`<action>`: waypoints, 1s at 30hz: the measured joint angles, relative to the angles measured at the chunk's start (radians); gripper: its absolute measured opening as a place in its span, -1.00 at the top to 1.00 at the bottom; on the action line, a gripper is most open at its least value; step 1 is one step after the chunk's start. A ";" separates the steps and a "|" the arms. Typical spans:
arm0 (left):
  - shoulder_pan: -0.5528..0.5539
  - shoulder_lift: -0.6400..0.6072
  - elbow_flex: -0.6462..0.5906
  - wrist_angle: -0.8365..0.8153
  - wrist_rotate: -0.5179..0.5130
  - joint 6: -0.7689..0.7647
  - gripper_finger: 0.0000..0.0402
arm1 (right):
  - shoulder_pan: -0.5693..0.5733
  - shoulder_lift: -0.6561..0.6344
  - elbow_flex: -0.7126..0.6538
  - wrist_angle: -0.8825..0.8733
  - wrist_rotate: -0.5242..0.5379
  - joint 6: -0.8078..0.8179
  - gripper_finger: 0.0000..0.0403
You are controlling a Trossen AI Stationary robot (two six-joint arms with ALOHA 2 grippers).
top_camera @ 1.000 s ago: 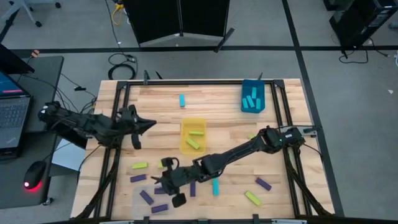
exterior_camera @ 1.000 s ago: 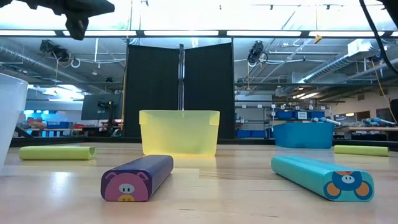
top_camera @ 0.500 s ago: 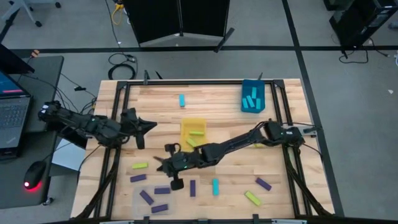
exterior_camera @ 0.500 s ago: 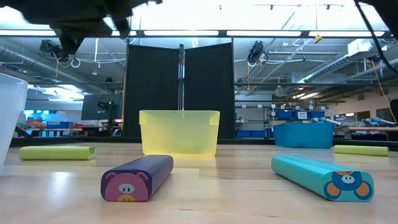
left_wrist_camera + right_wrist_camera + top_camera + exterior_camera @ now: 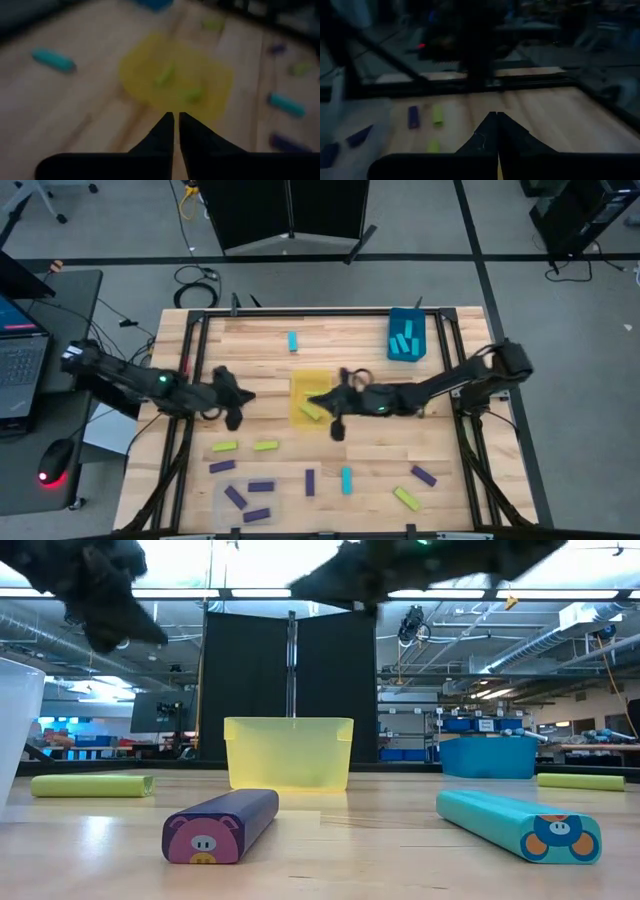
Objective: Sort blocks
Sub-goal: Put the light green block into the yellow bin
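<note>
Two grippers, both empty, and plenty of blocks left on the wood. Nearest the front edge, purple blocks (image 5: 260,486) lie beside the clear bin (image 5: 222,502), with a cyan block (image 5: 346,480) and a green one (image 5: 406,499) further right. From table level, a purple bar with a pig face (image 5: 222,825) and a cyan one (image 5: 518,824) sit closest. A row back, two green blocks (image 5: 245,446) wait on bare table, probably next for the yellow bin.

Mid-table now: the left gripper (image 5: 232,402) hangs just left of the yellow bin (image 5: 296,412), fingers (image 5: 163,134) pinched almost together on nothing, aimed straight at the bin as if lining up. The right gripper (image 5: 338,416) reaches across to the bin's right side, fingertips (image 5: 496,131) pressed together, nothing between them. Green blocks (image 5: 313,407) already lie inside that bin, so the colour match is working.

Far side: the blue bin (image 5: 406,335) holds cyan blocks, and one stray cyan block (image 5: 293,341) sits alone near the back edge, well apart from it. By my reckoning the sort is under halfway.
</note>
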 joint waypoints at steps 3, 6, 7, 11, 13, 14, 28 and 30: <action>0.000 0.108 0.000 0.005 0.097 -0.035 0.70 | 0.004 -0.094 -0.117 0.061 0.065 0.009 0.97; 0.000 0.229 0.015 0.019 0.175 -0.056 0.55 | 0.010 -0.176 -0.195 0.102 0.110 0.010 0.97; 0.000 0.272 0.027 0.015 0.200 -0.056 0.50 | 0.011 -0.200 -0.217 0.106 0.121 0.006 0.96; -0.002 0.431 0.083 0.014 0.284 -0.024 0.30 | 0.011 -0.283 -0.268 0.111 0.147 -0.018 0.96; -0.004 0.502 0.112 0.013 0.305 0.007 0.20 | 0.011 -0.316 -0.285 0.108 0.159 -0.024 0.96; -0.008 0.531 0.124 0.012 0.310 0.025 0.16 | 0.011 -0.328 -0.291 0.108 0.160 -0.028 0.96; -0.095 0.754 0.214 0.020 0.370 0.069 -0.41 | 0.016 -0.345 -0.303 0.099 0.163 -0.040 0.96; -0.106 0.762 0.215 0.047 0.370 0.059 -0.43 | 0.016 -0.345 -0.303 0.101 0.163 -0.041 0.96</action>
